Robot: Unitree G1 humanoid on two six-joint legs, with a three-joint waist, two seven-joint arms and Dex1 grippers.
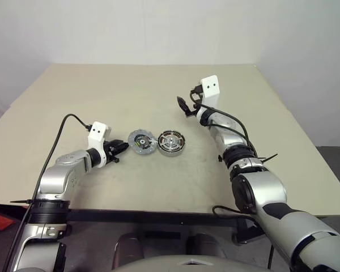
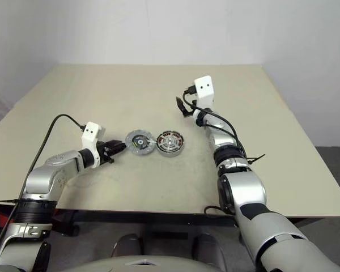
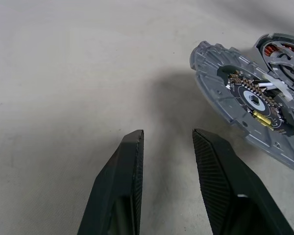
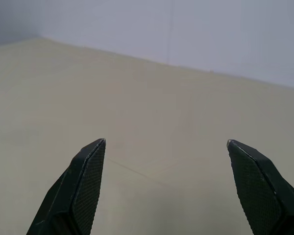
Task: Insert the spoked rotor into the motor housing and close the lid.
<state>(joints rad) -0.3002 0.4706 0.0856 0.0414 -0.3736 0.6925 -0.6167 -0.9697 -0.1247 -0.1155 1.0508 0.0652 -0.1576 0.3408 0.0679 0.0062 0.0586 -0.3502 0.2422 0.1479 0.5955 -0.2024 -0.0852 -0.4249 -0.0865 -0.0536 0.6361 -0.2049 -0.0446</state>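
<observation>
Left gripper [image 1: 120, 148] low on table [image 1: 102, 90], just left of lid [image 1: 141, 141], fingers narrowly parted, nothing between them — looks parked ready to nudge or pick. Lid tilted, dark inside up, far edge leaning on motor housing [image 1: 172, 142] immediately right of it — not closed. Silver spokes visible over copper windings, so spoked rotor [image 3: 283, 54] likely seated already. Right gripper [image 1: 184, 105] raised, well beyond housing, spread wide, empty, apparently clearing space.
</observation>
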